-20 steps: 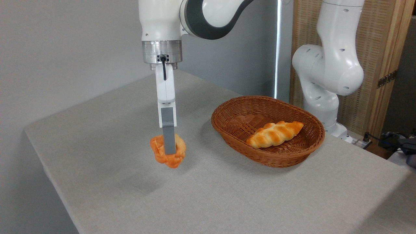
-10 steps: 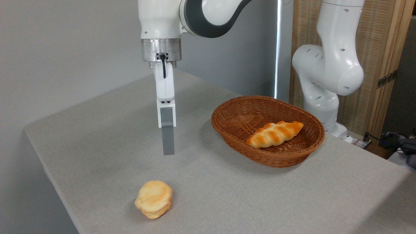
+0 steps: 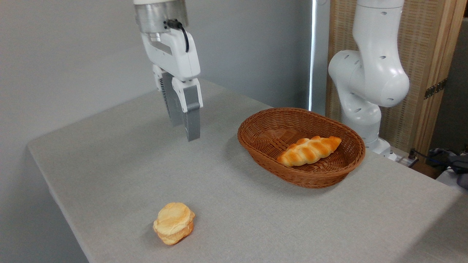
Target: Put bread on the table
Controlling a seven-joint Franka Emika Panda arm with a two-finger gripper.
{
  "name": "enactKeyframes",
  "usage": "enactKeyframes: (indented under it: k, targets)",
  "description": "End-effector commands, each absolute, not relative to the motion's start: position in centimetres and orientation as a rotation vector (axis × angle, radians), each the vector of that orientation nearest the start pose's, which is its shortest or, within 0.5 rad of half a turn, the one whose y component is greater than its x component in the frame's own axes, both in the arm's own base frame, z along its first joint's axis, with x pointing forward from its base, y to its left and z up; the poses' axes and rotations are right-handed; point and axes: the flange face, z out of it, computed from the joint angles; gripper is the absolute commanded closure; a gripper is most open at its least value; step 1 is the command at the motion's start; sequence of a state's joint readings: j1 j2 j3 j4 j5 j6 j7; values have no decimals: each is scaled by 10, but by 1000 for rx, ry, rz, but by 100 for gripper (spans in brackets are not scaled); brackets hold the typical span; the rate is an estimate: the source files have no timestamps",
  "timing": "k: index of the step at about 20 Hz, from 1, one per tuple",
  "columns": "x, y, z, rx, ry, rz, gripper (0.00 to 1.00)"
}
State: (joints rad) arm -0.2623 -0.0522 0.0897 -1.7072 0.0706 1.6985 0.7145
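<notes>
The bread [image 3: 173,223], a small pale golden bun, lies by itself on the grey table [image 3: 109,153] near the front left edge, showing a smooth rounded side. My gripper [image 3: 184,131] hangs well above the table, up and behind the bun and apart from it. It is turned so both grey fingers [image 3: 192,120] show, open with nothing between them.
A brown wicker basket [image 3: 303,110] stands to the right of the gripper with a longer braided golden loaf [image 3: 309,150] inside. The arm's white base and lower links [image 3: 369,80] rise behind the basket at the table's far right. The table edge runs close to the bun's left.
One second ago the bun hung in the shut gripper; it dropped to the table and settled. Since then the gripper has risen, shifted slightly left and turned about its axis.
</notes>
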Motion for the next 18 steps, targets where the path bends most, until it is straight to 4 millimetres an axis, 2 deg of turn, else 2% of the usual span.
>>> enactKeyframes:
  k: [1,5,8,10,18]
  targets:
    - [560,-84,609,-2908,1176,-23,0]
    - [556,-61,627,-3027,1116,-34,0]
    - [551,-60,633,-3028,1117,-24,0]
    - [550,-72,632,-3008,1148,-17,0]
    - [547,-63,631,-3017,1138,21,0]
